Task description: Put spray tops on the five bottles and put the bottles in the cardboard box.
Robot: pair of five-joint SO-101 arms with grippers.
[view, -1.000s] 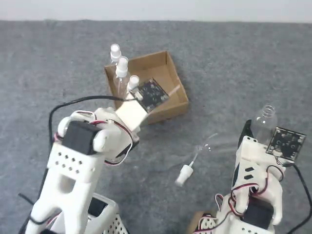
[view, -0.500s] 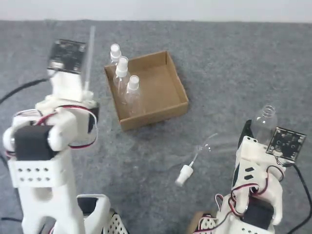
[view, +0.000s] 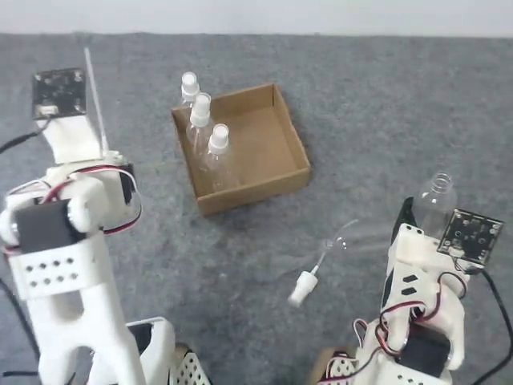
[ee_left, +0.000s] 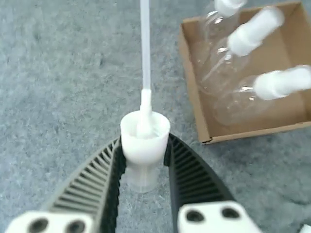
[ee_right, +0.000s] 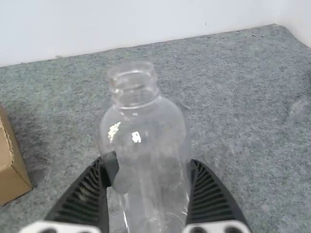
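Inside left pincer (ee_left: 144, 148), spray top (ee_left: 145, 138) clamped, cardboard box (ee_left: 192, 92) nearby

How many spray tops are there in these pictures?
5. Three cap the bottles in the box; one top is in the left gripper; another lies loose on the carpet.

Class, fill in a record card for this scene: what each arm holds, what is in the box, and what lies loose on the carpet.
Left arm's jaws: shut on a spray top, its long dip tube sticking out beyond them
Right arm's jaws: shut on an uncapped bottle, neck open
Cardboard box: three capped bottles along one wall
Loose on the carpet: a second spray top, between the box and the right arm
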